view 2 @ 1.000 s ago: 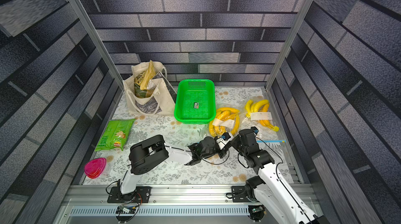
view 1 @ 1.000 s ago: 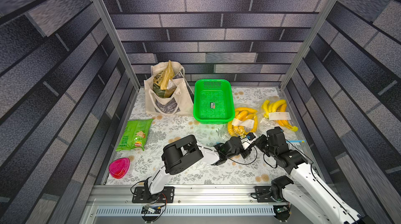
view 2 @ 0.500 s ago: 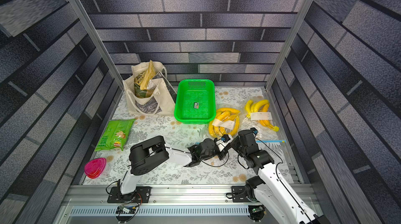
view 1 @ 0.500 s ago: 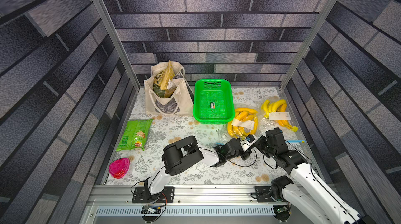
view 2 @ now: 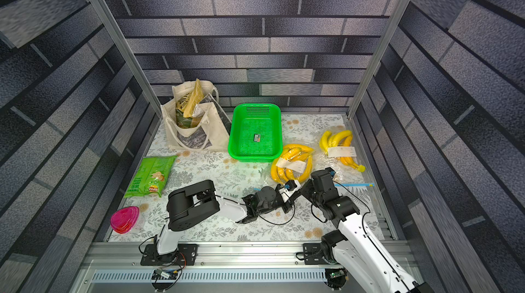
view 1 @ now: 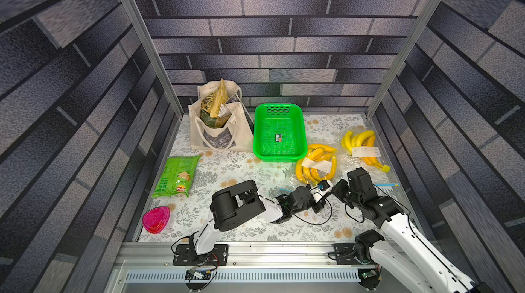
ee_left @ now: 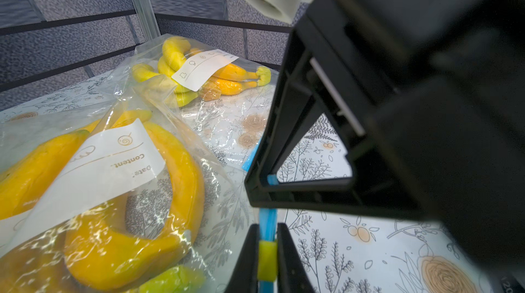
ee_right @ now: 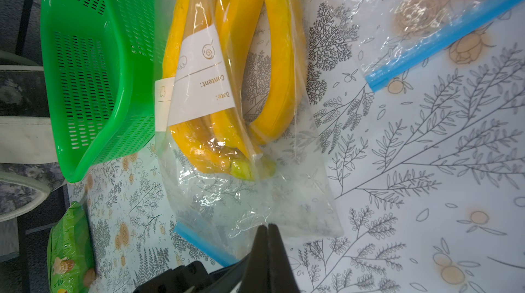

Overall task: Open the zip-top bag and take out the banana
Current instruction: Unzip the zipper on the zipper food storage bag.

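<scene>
Zip-top bag holding the banana bunch lies on the right half of the table, against the near right corner of the green basket. The left gripper clamps the bag's yellow slider. The right gripper is pinched closed on the bag's clear edge.

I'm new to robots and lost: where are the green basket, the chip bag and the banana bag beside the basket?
green basket (view 1: 279,110), in a top view, back wall
chip bag (view 1: 176,176), in a top view, middle
banana bag (view 1: 316,165), in a top view, white label
</scene>
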`<state>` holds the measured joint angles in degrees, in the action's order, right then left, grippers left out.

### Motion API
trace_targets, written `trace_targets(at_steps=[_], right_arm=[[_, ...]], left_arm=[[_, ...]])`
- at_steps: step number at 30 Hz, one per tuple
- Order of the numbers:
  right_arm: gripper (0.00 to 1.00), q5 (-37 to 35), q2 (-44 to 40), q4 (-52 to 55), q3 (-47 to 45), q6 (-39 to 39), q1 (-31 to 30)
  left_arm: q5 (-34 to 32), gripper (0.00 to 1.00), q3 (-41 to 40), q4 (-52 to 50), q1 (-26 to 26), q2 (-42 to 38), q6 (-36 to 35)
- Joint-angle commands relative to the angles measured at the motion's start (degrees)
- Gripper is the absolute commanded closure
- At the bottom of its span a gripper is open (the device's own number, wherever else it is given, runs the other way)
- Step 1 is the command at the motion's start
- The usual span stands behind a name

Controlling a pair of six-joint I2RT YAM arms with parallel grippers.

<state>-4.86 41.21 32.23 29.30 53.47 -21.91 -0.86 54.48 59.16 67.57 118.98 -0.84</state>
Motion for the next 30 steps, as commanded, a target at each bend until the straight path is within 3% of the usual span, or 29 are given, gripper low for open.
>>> trace_targets(at_steps=[1,30], right_arm=[[1.0,-16.65,-0.96,1.82,2.18,-0.96,1.7],[1.0,-21.19,-0.22,2.88,4.14,-4.64,3.26]], left_arm=[[-4.37,0.9,-3.5,-8.62,-0.69,-0.59,-1.14],[-7.71,0.79,-10.61,-11.47,-0.42,-3.28,-2.85]])
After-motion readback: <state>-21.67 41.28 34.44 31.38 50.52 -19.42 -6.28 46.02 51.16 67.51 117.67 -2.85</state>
